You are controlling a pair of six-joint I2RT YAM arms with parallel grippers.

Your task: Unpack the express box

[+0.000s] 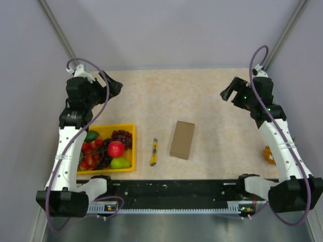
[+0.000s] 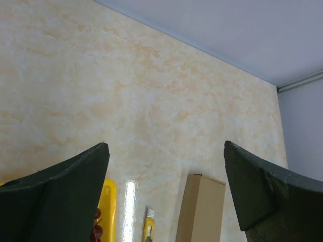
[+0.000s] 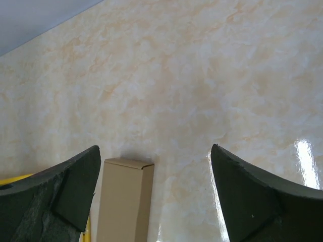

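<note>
Both left tool (image 2: 165, 151) and right tool (image 3: 155, 151) gape apart, empty; the express box (image 1: 182, 140) lies closed, untouched.

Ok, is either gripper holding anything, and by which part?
Nothing: the left gripper and right gripper are both open and empty; the express box lies untouched.

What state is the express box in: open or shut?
Shut: the express box lies flat, top face unbroken brown, no flap raised.

No readable text, labels or numbers in any view. express box (image 1: 182, 139) shows plain brown cardboard on its visible faces. utility knife (image 1: 154, 152) is too small to make out any marking.
</note>
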